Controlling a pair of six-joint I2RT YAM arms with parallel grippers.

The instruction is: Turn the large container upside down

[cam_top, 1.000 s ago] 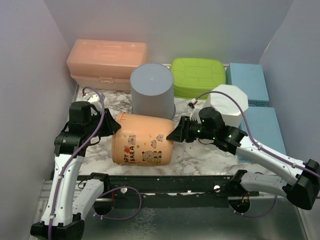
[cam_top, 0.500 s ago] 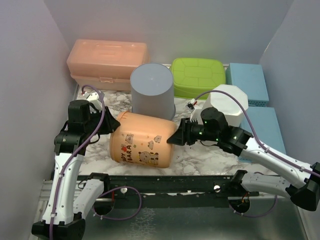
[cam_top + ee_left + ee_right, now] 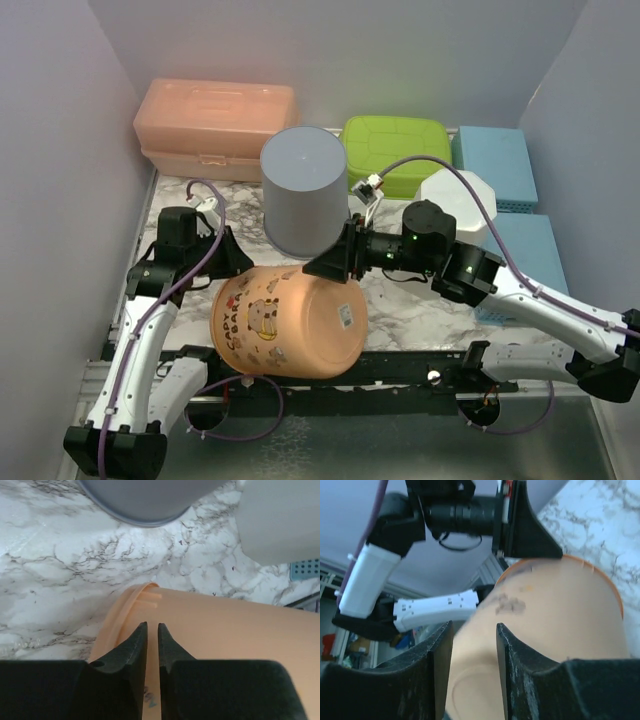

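The large container (image 3: pixel 285 320) is a peach bucket with cartoon prints. It hangs tilted over the table's front edge, base up and towards the camera, rim low on the left. My left gripper (image 3: pixel 238 270) sits at the rim's upper edge. In the left wrist view its fingers (image 3: pixel 150 625) are almost together over the container (image 3: pixel 225 630), just inside the rim. My right gripper (image 3: pixel 314 270) is at the base's far edge. In the right wrist view its fingers (image 3: pixel 474 625) stand apart with the base edge of the container (image 3: pixel 545 620) between them.
An upturned grey bin (image 3: pixel 304 190) stands just behind the container. A white tub (image 3: pixel 455 200) is at the right. A peach lidded box (image 3: pixel 215 125), a green box (image 3: pixel 395 152) and blue boxes (image 3: pixel 495 165) line the back. A black rail (image 3: pixel 400 368) runs along the front.
The container lay on its side on the table; now it is lifted, with its base swung up and towards the front. Both grippers moved with it, the right one leftwards.
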